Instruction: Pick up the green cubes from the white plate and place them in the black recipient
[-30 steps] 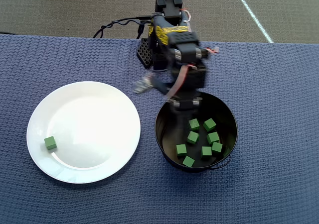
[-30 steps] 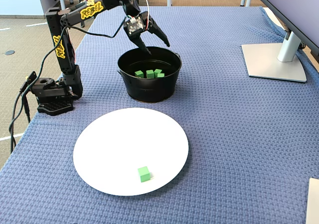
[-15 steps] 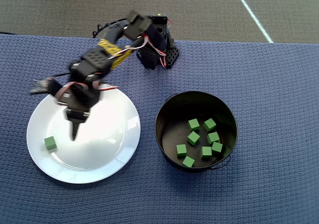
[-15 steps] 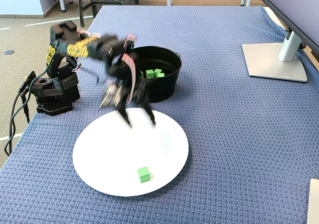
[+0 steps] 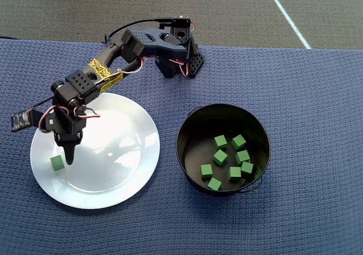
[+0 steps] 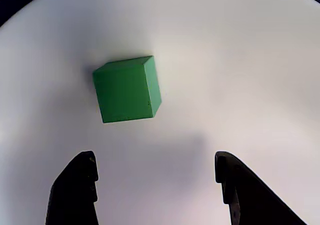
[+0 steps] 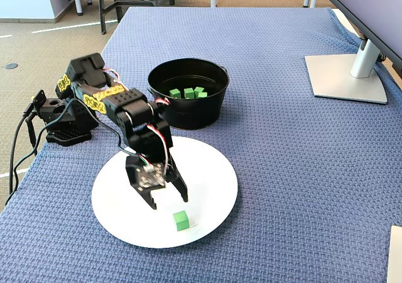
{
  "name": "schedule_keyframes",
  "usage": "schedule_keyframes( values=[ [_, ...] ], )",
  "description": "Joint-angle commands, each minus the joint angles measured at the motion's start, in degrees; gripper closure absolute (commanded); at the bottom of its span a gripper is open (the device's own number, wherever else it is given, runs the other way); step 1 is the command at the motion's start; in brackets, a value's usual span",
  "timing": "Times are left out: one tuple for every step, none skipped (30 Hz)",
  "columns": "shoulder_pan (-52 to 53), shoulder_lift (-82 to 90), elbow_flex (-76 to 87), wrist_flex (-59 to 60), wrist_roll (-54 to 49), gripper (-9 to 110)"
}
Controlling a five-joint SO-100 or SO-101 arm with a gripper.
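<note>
Over the white plate the gripper hovers, fingers spread wide and empty, the last green cube just ahead, sitting skewed and off to the left finger's side in the wrist view. Close carelessly and that matte block could skid on the glossy plate! Eight cubes lie in the shiny black recipient.
</note>
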Motion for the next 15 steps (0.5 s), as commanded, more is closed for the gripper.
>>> schedule_keyframes(
  values=[
    [0.1, 0.0, -6.2, -1.6, -4.2, 77],
    [0.0, -0.2, -6.6, -1.3, -5.0, 77],
    [-0.1, -0.5, -7.0, -1.2, -5.5, 77],
    [-0.2, -1.1, -7.8, -1.2, -5.8, 77],
    [-0.2, -1.6, -8.8, -1.3, -5.8, 77],
    [-0.2, -2.0, -9.6, -1.3, -6.1, 77],
    [-0.2, -2.4, -10.5, -0.8, -6.4, 78],
    [-0.2, -3.0, -11.4, -0.4, -6.6, 78],
    [-0.3, -3.7, -12.4, -0.3, -6.7, 78],
    [-0.3, -4.4, -13.2, -0.3, -6.8, 78],
    [-0.2, -5.3, -14.2, -0.4, -6.9, 78],
    [-0.1, -6.0, -14.9, -0.8, -7.0, 78],
    [-0.1, -6.7, -15.6, -1.2, -7.3, 79],
    [-0.1, -7.6, -16.5, -1.4, -7.6, 79],
    [-0.1, -8.4, -17.4, -1.4, -7.7, 79]
  ],
)
